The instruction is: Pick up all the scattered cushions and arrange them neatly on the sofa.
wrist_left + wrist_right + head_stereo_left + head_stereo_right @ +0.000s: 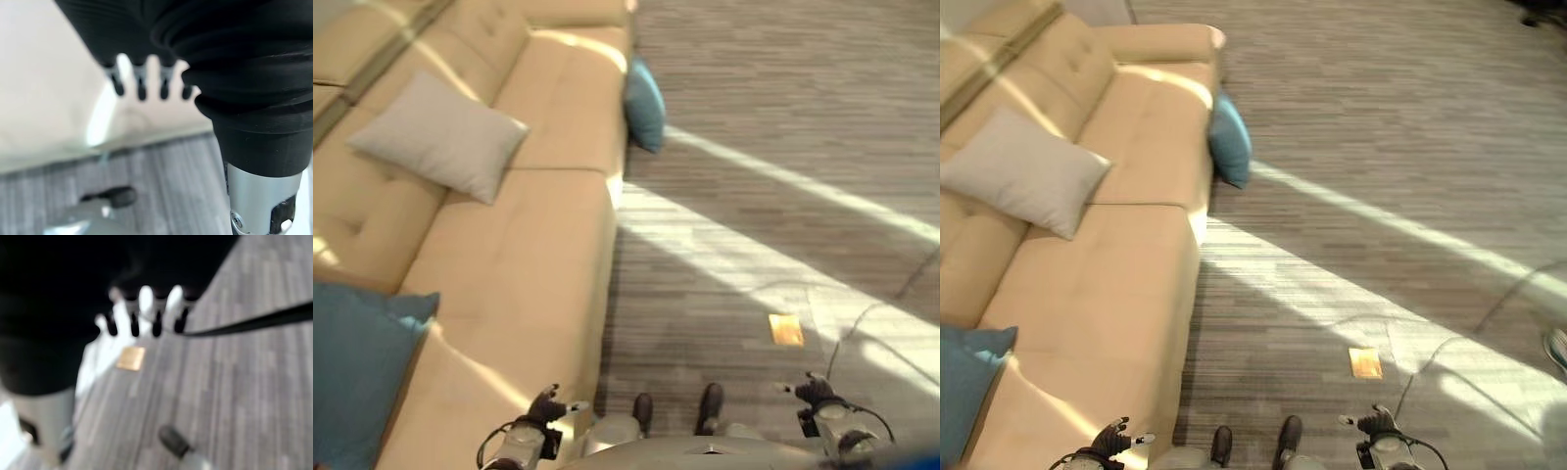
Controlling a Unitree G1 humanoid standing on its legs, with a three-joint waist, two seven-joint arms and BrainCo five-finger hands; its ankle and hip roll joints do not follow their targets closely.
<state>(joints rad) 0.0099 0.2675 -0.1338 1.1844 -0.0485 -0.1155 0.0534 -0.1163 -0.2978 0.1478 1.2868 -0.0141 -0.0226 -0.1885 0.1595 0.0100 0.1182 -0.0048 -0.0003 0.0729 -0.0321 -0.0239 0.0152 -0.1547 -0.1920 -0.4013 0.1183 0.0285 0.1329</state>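
Nearest, the left hand [546,406] hangs low beside the sofa [524,264] front and the right hand [815,390] over the floor [783,147], both with fingers straight and holding nothing, probably because no cushion is within reach; a blue cushion [357,367] lies on the near seat; a grey cushion [440,135] leans on the backrest; farthest, a second blue cushion [644,104] stands on the floor against the sofa front, it seems. The right wrist view shows a small golden floor plate [131,358] below the fingertips.
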